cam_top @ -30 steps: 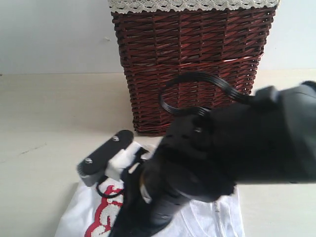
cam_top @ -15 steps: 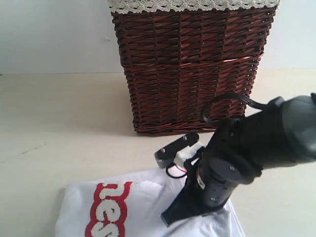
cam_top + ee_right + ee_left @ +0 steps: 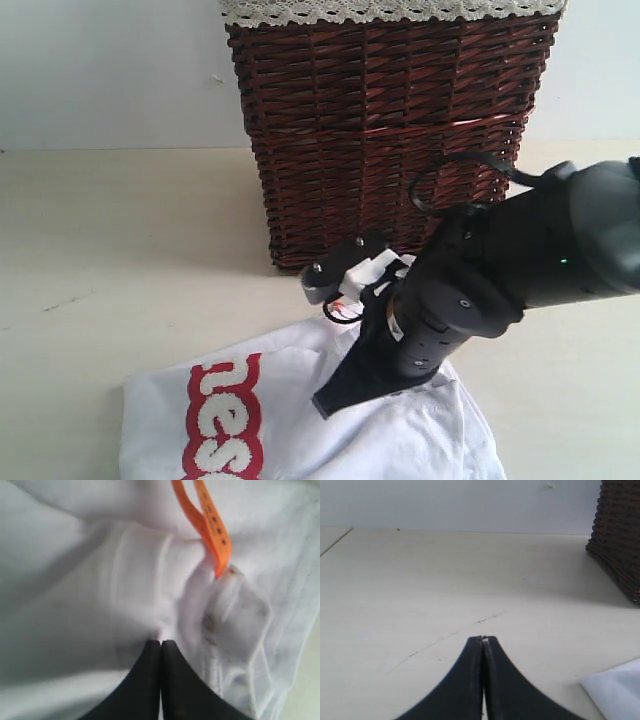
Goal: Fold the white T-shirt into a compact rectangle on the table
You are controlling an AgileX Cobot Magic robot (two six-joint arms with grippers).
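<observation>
Partly shown on the white T-shirt [image 3: 430, 440]: large fuzzy white letters [image 3: 225, 420] outlined in red, lying sideways and cut by the picture edge; roughly "nes", reading uncertain. On the orange neck tag [image 3: 215, 525]: small dark marks, illegible. Nothing else legible.

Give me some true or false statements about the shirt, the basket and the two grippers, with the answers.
1. The left gripper is shut. True.
2. The wicker basket lies on its side. False: it stands upright on the table.
3. The white T-shirt has blue letters. False: they are white, outlined in red.
4. An orange tag shows near the right gripper. True.
5. The right gripper is over bare table. False: it is down on the white T-shirt.
</observation>
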